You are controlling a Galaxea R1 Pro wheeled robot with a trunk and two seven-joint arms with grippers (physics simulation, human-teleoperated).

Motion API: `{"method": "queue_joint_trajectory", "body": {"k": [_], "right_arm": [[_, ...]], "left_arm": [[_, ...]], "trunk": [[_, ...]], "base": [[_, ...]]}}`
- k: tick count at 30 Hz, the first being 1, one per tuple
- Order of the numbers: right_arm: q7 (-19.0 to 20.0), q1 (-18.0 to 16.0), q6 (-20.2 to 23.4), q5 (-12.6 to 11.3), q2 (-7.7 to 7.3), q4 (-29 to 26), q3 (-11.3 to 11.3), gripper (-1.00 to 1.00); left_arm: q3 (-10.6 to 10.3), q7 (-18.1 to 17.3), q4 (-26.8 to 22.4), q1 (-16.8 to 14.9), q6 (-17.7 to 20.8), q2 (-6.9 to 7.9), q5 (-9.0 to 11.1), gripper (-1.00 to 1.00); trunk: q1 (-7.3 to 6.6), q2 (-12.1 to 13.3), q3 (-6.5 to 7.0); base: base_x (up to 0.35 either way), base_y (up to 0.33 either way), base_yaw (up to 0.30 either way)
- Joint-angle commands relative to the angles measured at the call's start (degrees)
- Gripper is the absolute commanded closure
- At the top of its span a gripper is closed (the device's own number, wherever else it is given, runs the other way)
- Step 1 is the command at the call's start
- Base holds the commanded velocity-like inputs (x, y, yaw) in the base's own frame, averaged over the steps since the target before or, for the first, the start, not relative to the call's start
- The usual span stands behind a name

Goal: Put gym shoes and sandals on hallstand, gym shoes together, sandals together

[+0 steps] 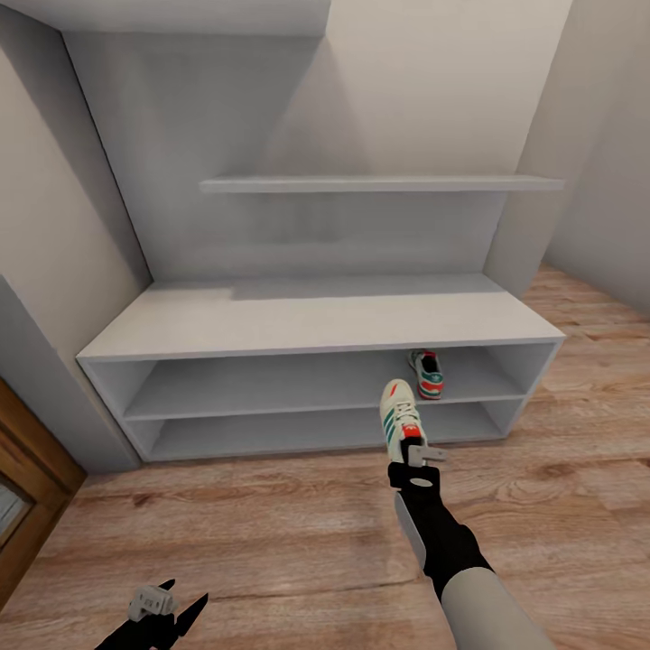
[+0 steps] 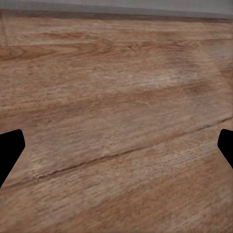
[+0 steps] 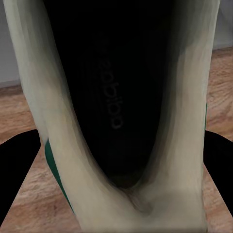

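Head view, right gripper (image 1: pixel 408 449) clamping cream striped gym shoe (image 1: pixel 401 417), smooth grey hallstand (image 1: pixel 316 325)

The hallstand (image 1: pixel 316 316) has a bare top surface and two open shelf rows. One gym shoe (image 1: pixel 427 372) sits in the upper row toward the right end; the rest of that row is free. A wall shelf (image 1: pixel 379 184) overhangs the top.

Gym shoes at the hallstand

One gym shoe (image 1: pixel 402 418) held aloft (toe toward twelve o'clock); second gym shoe (image 1: pixel 427 372) on the hallstand (image 1: pixel 307 316) upper shelf, at one o'clock.
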Motion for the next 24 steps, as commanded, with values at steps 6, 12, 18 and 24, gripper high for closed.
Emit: {"method": "queue_joint_trajectory", "body": {"k": [6, 12, 18, 24], "right_arm": [[0.01, -0.02, 0.37, 0.19, 0.05, -0.18, -0.27, 1.0], [0.01, -0.02, 0.37, 0.19, 0.05, -0.22, -0.29, 1.0], [0.01, -0.02, 0.37, 0.19, 0.05, -0.3, -0.27, 1.0], [0.01, -0.02, 0.37, 0.19, 0.05, -0.39, -0.22, 1.0]], "left_arm": [[0.11, -0.42, 0.07, -0.06, 0.03, 0.0, 0.3, -1.0], [0.11, -0.39, 0.07, -0.06, 0.03, 0.0, 0.3, -1.0], [0.11, -0.37, 0.07, -0.05, 0.03, 0.0, 0.3, -1.0], [0.12, -0.37, 0.07, -0.04, 0.03, 0.0, 0.3, -1.0]], "trunk": [[-0.01, -0.02, -0.05], [-0.01, -0.02, -0.05], [-0.01, -0.02, -0.05], [-0.01, -0.02, -0.05]], "base": [[0.116, -0.028, 0.0], [0.248, -0.103, -0.019], [0.13, -0.041, -0.14], [0.046, -0.006, -0.032]]}}
